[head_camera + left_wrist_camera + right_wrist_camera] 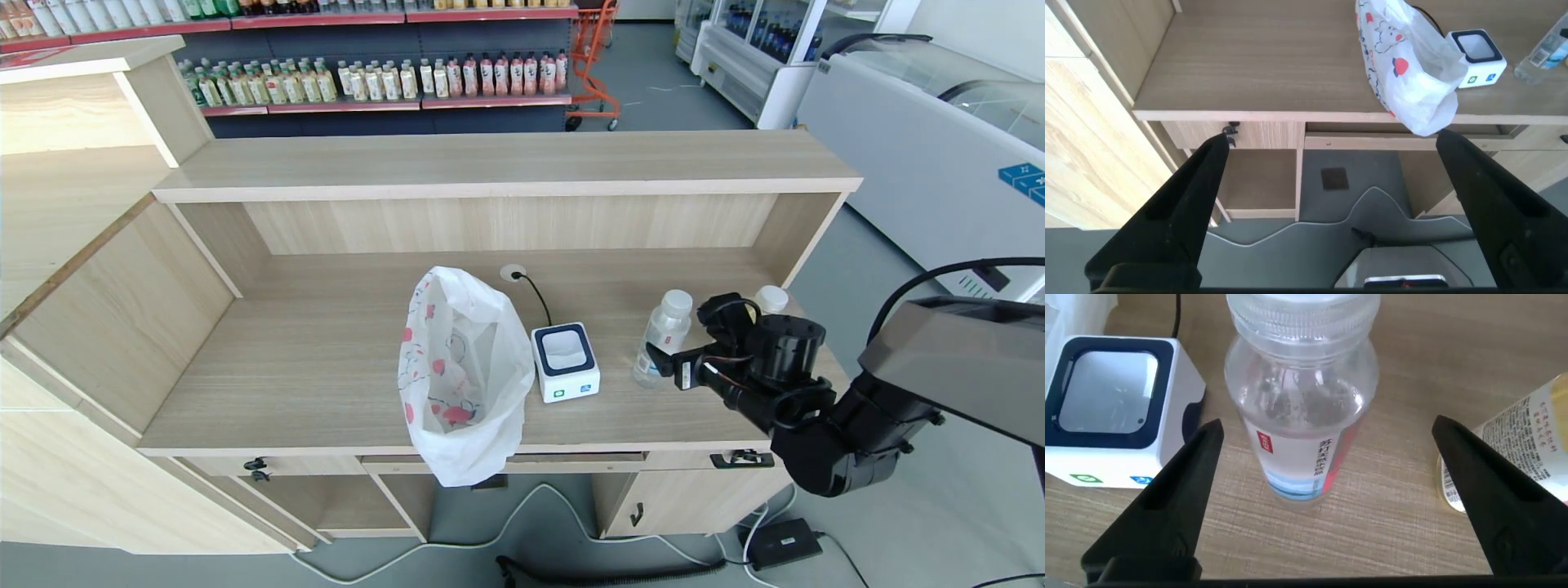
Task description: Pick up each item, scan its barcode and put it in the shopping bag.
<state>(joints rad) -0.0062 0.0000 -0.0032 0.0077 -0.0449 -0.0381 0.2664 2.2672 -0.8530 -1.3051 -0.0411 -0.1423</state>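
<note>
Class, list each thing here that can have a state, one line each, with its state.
Shopping bag: open, standing on counter.
Water bottle: upright, capped, not gripped.
Second bottle: capped, partly hidden.
Scanner: window facing up, cable attached.
Right gripper: open, facing the water bottle.
Left gripper: open, empty.

Drink shelves (pixel 490 101) and an orange cart (pixel 593 61) stand behind the counter (pixel 506 159).

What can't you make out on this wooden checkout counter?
White-capped bottle: head view, body hidden behind the right arm; right wrist view, cut by the edge.
Clear plastic water bottle: right wrist view, cap cut off by edge.
White patterned shopping bag: head view, contents hidden by folds.
</note>
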